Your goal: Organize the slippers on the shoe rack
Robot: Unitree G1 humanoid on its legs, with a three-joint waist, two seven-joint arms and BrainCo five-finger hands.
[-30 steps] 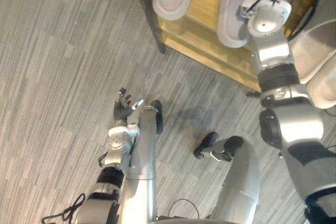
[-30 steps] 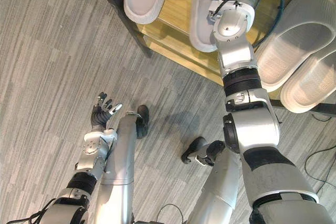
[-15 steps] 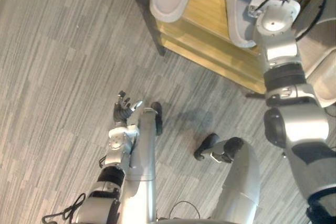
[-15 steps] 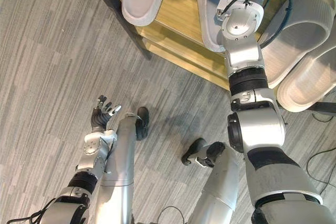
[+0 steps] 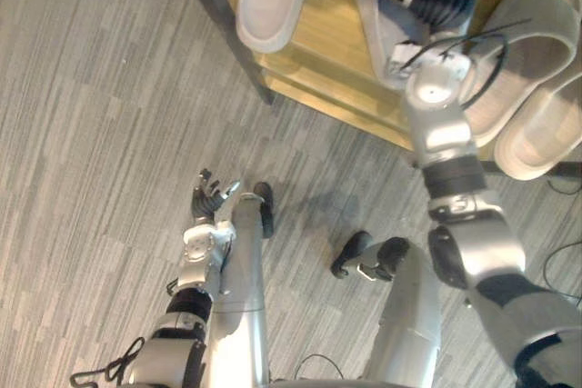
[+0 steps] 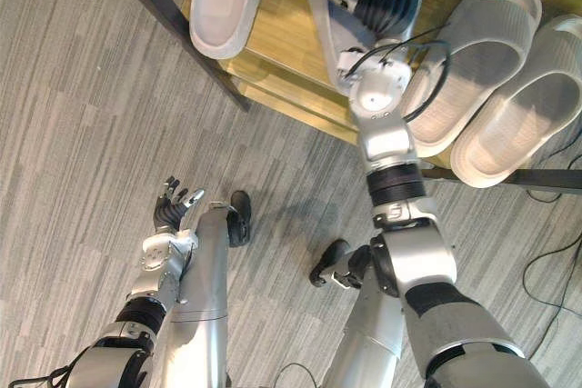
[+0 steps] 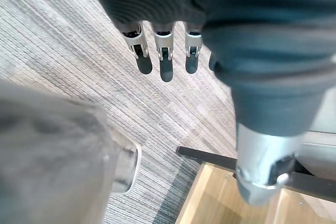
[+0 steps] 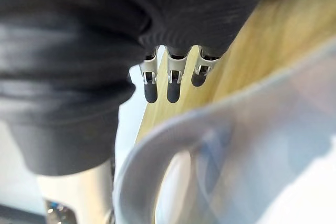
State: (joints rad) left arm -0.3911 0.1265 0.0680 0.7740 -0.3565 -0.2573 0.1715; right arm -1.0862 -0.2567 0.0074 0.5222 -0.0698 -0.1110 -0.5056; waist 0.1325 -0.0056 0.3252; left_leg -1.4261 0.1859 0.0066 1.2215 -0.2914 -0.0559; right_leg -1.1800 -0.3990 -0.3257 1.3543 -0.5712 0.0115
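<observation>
In the left eye view the right robot hand (image 5: 435, 2) lies over the middle slipper (image 5: 368, 24) on the shoe rack (image 5: 327, 34). The left robot hand (image 5: 211, 199) hangs spread above the floor (image 5: 91, 134). The right wrist view shows its fingers (image 8: 171, 90) straight beside the strap (image 8: 220, 108); the thumb probably isn't hooked. The slipper looks like light, pliant foam, best taken by the strap.

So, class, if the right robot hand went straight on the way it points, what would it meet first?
Probably the shoe rack's bare wooden shelf, beside the slipper by the right robot hand; depth is unclear.
</observation>
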